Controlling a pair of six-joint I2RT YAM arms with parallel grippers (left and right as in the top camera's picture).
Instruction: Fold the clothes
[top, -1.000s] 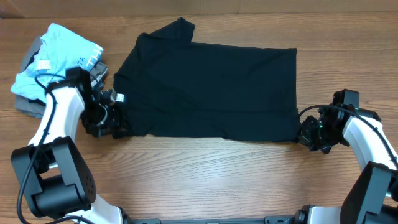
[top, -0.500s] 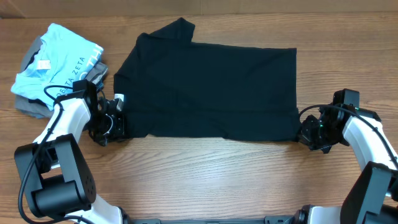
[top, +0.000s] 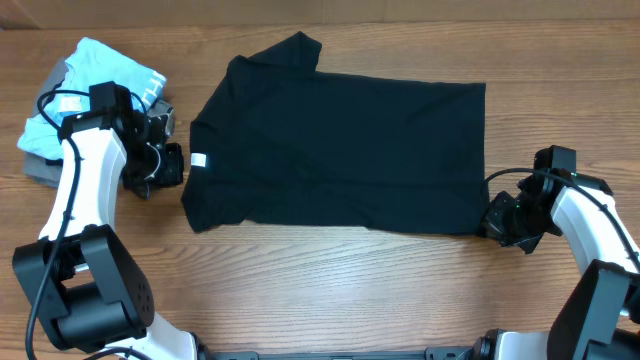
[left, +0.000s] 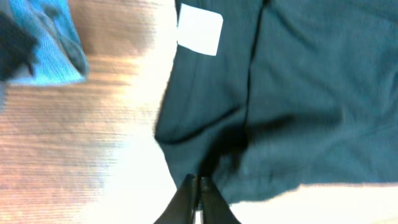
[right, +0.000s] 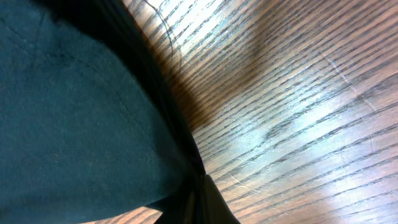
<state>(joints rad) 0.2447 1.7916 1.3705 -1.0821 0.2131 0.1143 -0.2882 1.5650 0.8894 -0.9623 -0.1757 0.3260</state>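
Note:
A black T-shirt (top: 340, 140) lies flat on the wooden table, one sleeve at the top and a white label (top: 199, 160) at its left edge. My left gripper (top: 172, 165) is shut and sits just left of that edge, apart from the cloth. In the left wrist view its tips (left: 198, 183) line up with the shirt's (left: 311, 93) near corner, with the label (left: 199, 29) beyond. My right gripper (top: 497, 218) is shut on the shirt's lower right corner. In the right wrist view the cloth (right: 62, 93) runs into the fingers (right: 200, 186).
A pile of folded clothes, light blue (top: 95, 75) on grey (top: 45, 165), lies at the far left behind my left arm. The blue cloth also shows in the left wrist view (left: 50, 50). Bare wood (top: 330, 290) stretches in front of the shirt.
My left gripper left the shirt's lower left corner and moved up and left toward the pile. The corner now lies flat. The shirt and my right gripper shifted slightly right.

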